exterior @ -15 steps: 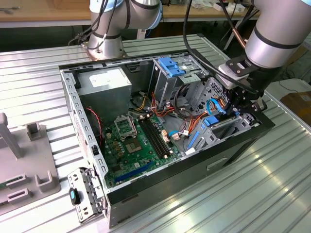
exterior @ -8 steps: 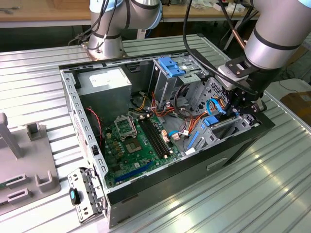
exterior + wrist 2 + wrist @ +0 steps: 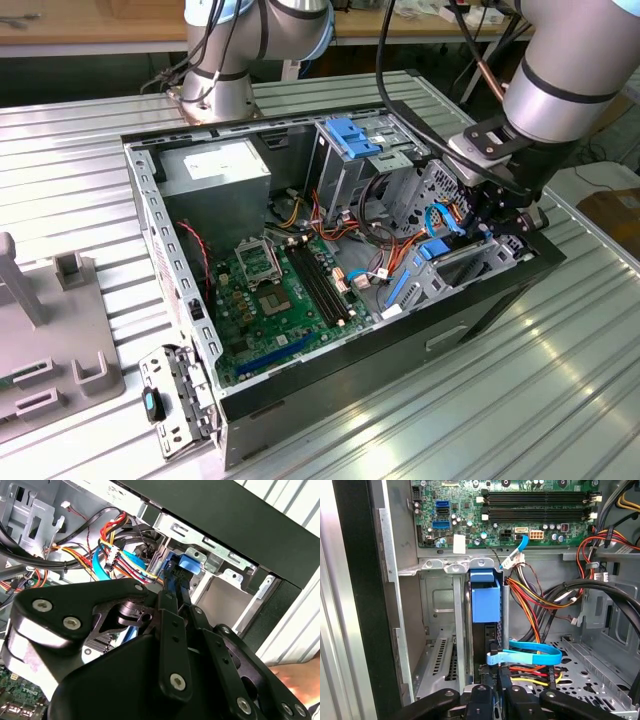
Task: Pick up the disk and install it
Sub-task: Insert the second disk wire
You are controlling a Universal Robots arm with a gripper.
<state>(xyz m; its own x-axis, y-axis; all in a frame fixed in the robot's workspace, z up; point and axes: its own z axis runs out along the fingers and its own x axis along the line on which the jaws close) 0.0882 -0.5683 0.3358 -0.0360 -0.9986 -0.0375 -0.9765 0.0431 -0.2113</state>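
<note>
The disk (image 3: 485, 600) stands on edge in a narrow slot of the drive bay, by the front wall of the open computer case (image 3: 150, 210). Its blue plastic rail faces the camera, with the dark body below it. In the second wrist view the same blue rail of the disk (image 3: 182, 567) runs down between my black fingertips. My gripper (image 3: 498, 692) sits right over the disk's end with the fingers drawn close on it. In the exterior view, the gripper (image 3: 492, 218) reaches into the case's corner on the exterior view's right.
A blue data cable (image 3: 530, 655) and bundles of red, yellow and orange wires (image 3: 540, 597) lie beside the slot. The green motherboard (image 3: 275, 285) covers part of the case floor. At the back are a grey power-supply box (image 3: 215, 170) and a metal cage with a blue handle (image 3: 350, 135).
</note>
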